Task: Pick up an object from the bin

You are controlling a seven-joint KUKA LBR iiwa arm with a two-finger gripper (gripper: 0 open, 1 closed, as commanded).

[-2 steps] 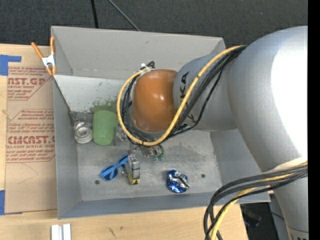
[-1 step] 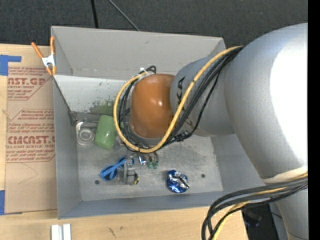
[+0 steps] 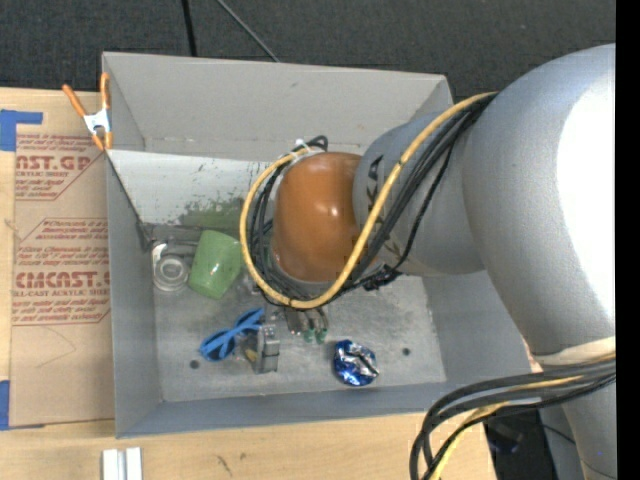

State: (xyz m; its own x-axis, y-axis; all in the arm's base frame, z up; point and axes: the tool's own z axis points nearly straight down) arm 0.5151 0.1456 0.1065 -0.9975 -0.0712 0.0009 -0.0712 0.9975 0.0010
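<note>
Mostly tucked under the arm's orange cover (image 3: 312, 218), the gripper (image 3: 303, 325) hangs low over the floor of the grey bin (image 3: 410, 303), near its middle. Whether it is open or closed cannot be told, since the cover and cables hide it. Nearest to it, at its 8 o'clock and just beside it, lies a small grey-brown block (image 3: 266, 352), touching a blue looped strip (image 3: 228, 337) at 9 o'clock. A crumpled blue-and-white wad (image 3: 353, 363) sits at 4 o'clock, apart. At 10 o'clock lies a pale green cup (image 3: 215, 263), with a clear cup (image 3: 170, 269) against it.
</note>
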